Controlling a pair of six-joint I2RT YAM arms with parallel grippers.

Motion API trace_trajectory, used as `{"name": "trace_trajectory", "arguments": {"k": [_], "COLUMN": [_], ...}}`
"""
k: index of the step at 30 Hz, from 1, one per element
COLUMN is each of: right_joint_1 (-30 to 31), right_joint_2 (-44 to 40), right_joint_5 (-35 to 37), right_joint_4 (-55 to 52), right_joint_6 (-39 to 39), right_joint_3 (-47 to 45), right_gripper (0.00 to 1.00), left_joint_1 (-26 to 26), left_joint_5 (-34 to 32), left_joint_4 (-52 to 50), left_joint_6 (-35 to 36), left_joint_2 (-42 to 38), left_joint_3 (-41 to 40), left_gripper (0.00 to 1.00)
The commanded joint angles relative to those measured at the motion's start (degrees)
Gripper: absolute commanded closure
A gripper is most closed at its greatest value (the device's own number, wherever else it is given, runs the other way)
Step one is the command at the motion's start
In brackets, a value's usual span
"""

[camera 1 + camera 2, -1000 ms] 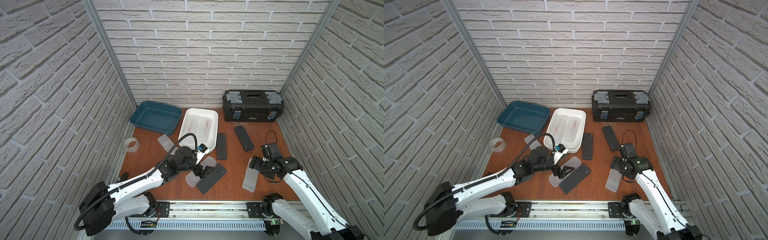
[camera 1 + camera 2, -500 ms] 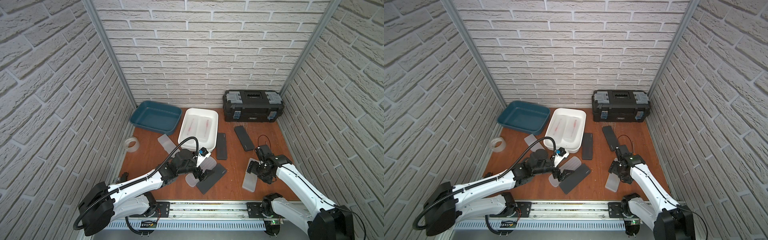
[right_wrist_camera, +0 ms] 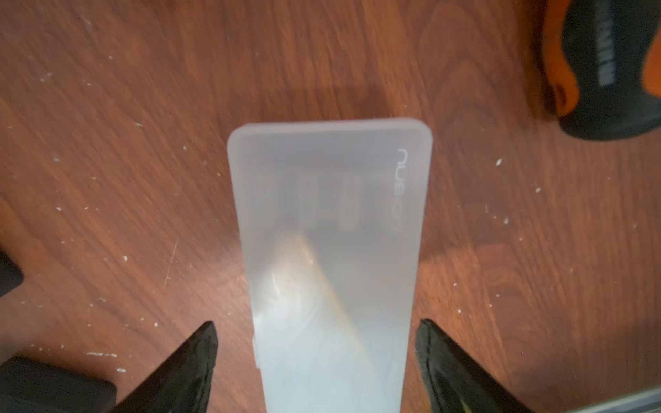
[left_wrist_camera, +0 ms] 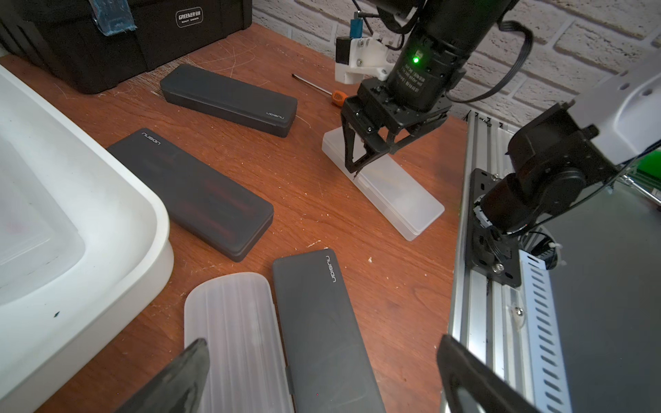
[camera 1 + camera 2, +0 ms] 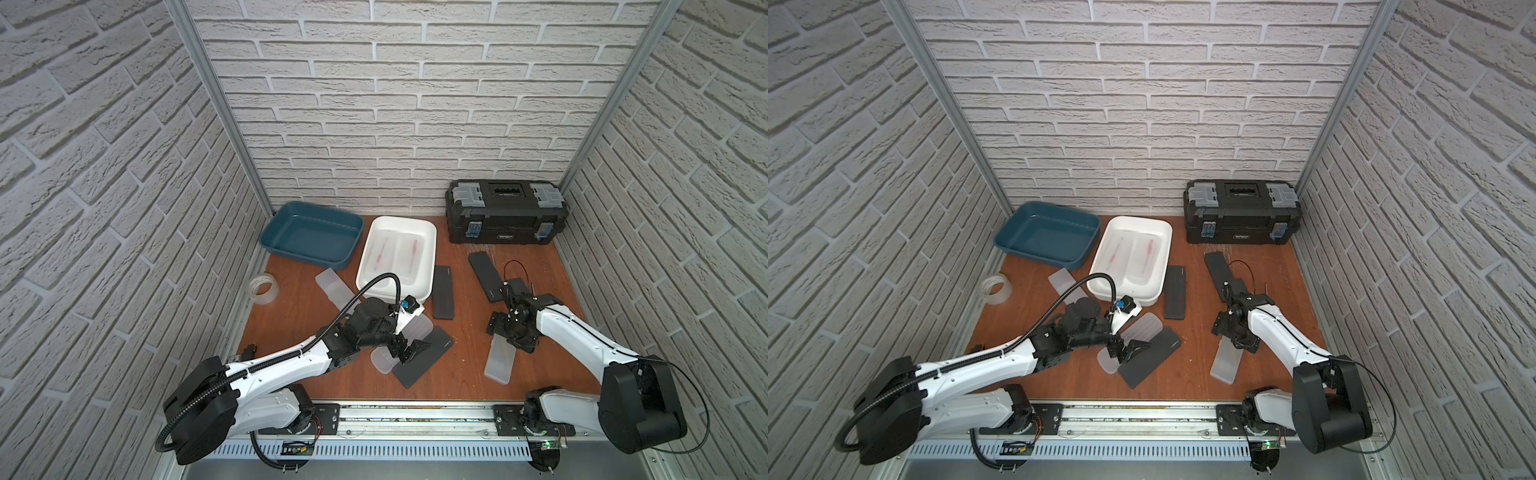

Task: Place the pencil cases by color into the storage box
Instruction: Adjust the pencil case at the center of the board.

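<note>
Left gripper [image 5: 406, 351]: I'm seeing the jaws spread wide and gripping nothing, hovering well above two cases at the table [image 5: 461, 374] front.
Under it: front frosted case [image 4: 232, 321] and front black case [image 4: 322, 321] are lying flat side by side, long edges touching.
Right gripper [image 3: 320, 339]: the jaws are spread and straddling one end of the right frosted case [image 3: 329, 214]. There's a finger [image 3: 200, 354] on each side, and they're not pinching it.
Right frosted case: it's lying flat on the wood toward front right in both top views [image 5: 500, 363] [image 5: 1224, 363], well apart from both bins.
White bin [image 5: 401, 219]: I'm seeing a binned frosted pair [image 5: 384, 257] lying inside, with something red showing through.
Blue bin [image 5: 309, 205]: sitting back left, just beside the white bin.
Loose cases: left frosted case [image 5: 332, 284] is lying just left of the white bin, middle black case [image 5: 442, 291] just right of it, and back black case [image 5: 484, 274] nearer the toolbox [image 5: 505, 216].
Extras: tape roll [image 5: 264, 289] is sitting at the left edge, screwdriver [image 4: 322, 89] is lying near the right arm.
</note>
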Motion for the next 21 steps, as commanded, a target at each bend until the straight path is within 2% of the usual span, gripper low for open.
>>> {"name": "trace_trajectory", "arguments": {"k": [1, 15, 18, 21], "right_joint_1": [-1.5, -3.4, -3.6, -3.6], "right_joint_2": [-0.3, 3.5, 5.4, 6.1], "right_joint_5": [1.7, 0.5, 0.2, 1.2], "right_joint_4": [1.8, 7.3, 7.9, 7.9], "right_joint_6": [-0.3, -0.8, -1.4, -2.2], "right_joint_3": [0.1, -2.0, -2.3, -2.4], "right_gripper": [0.12, 0.13, 0.15, 0.23], "left_joint_1": [0.3, 0.2, 0.3, 0.3], "left_joint_5": [1.3, 1.9, 1.8, 1.7], "left_joint_4": [3.2, 3.1, 3.0, 3.0], "left_joint_6": [-0.3, -0.9, -1.0, -1.0], "left_joint_2": [0.4, 0.0, 0.0, 0.2], "left_joint_3": [1.0, 0.8, 0.8, 0.8], "left_gripper": [0.02, 0.02, 0.02, 0.02]}}
